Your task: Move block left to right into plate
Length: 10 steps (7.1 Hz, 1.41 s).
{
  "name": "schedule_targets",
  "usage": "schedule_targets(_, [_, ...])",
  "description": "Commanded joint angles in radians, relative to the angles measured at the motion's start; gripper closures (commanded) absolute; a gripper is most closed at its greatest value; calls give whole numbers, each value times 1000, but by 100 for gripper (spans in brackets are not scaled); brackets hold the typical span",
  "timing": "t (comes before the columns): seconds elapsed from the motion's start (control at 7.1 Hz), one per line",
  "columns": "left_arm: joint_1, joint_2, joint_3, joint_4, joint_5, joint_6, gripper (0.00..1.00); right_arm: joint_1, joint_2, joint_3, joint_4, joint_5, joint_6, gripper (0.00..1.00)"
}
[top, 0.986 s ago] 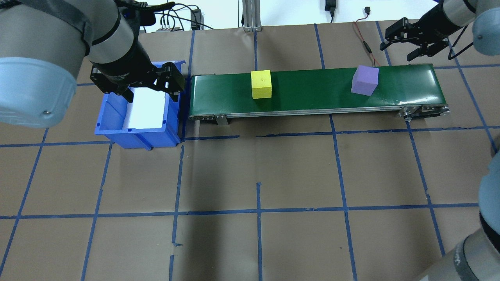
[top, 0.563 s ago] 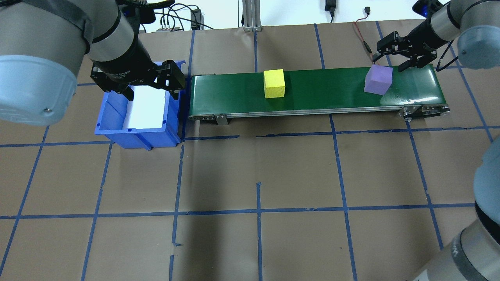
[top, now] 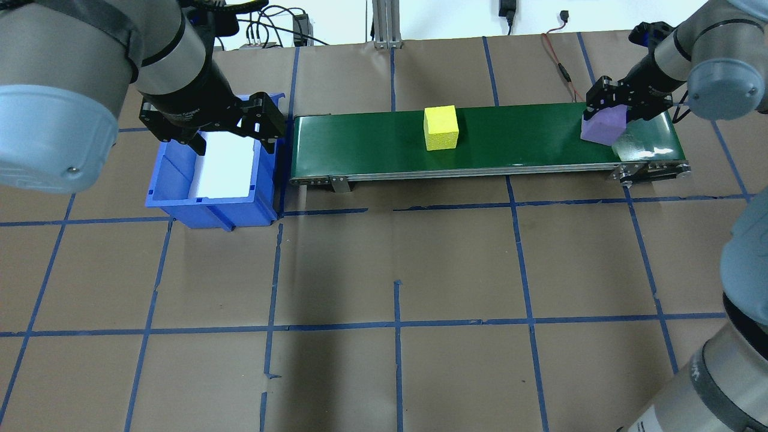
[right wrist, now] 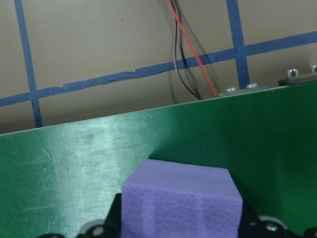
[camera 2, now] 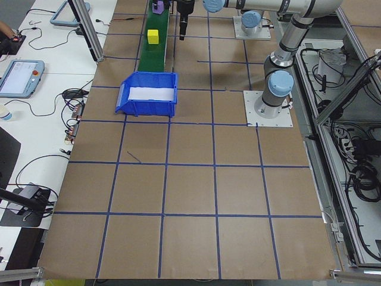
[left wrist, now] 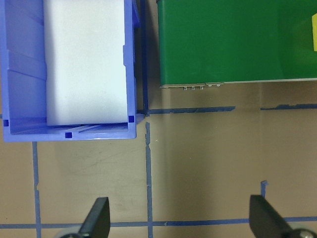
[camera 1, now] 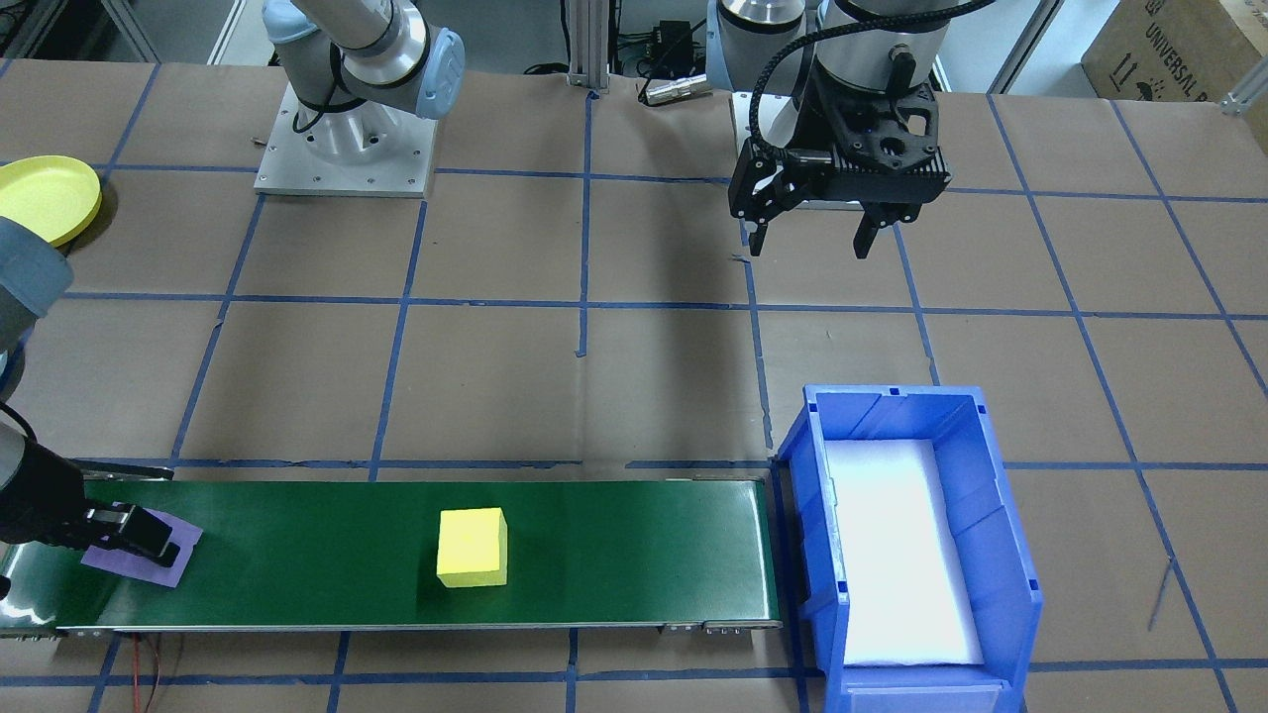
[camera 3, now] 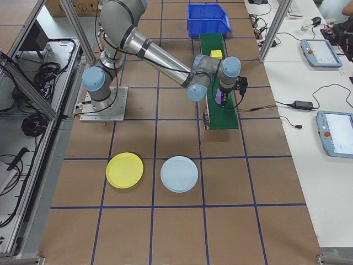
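Observation:
A purple block [top: 602,127] [right wrist: 181,208] sits at the right end of the green conveyor belt [top: 510,138]. My right gripper [top: 607,114] [camera 1: 134,540] is lowered over it, closed on it, with a finger [right wrist: 113,218] against each side. A yellow block [top: 441,127] [camera 1: 474,547] rides mid-belt. My left gripper [top: 213,135] [camera 1: 807,243] hovers open and empty over the table near the blue bin [top: 210,207]. A yellow plate [camera 3: 124,170] [camera 1: 45,198] and a light blue plate [camera 3: 179,174] lie on the table past the belt's right end.
The blue bin [camera 1: 1001,535], lined with white foam, stands against the belt's left end. Red and black wires [right wrist: 190,59] run behind the belt's right end. Blue tape lines grid the brown table.
My right gripper came down from behind the belt onto the purple block. Both blocks travelled right along the belt. The left gripper stayed over the table near the bin.

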Motion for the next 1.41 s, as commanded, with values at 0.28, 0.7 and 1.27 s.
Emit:
schedule_targets(0.28, [4,3,3,-2,14,5,0,-61,-107,2,-14,-346,-290,72])
schedule_targets(0.7, [8,3,3,41,12,2,0,-378,-136,39,-5,-239,-745,71])
schedule_targets(1.27, [9,3,5,41,12,2,0,-641,-127,206,-76,-276,-840,69])
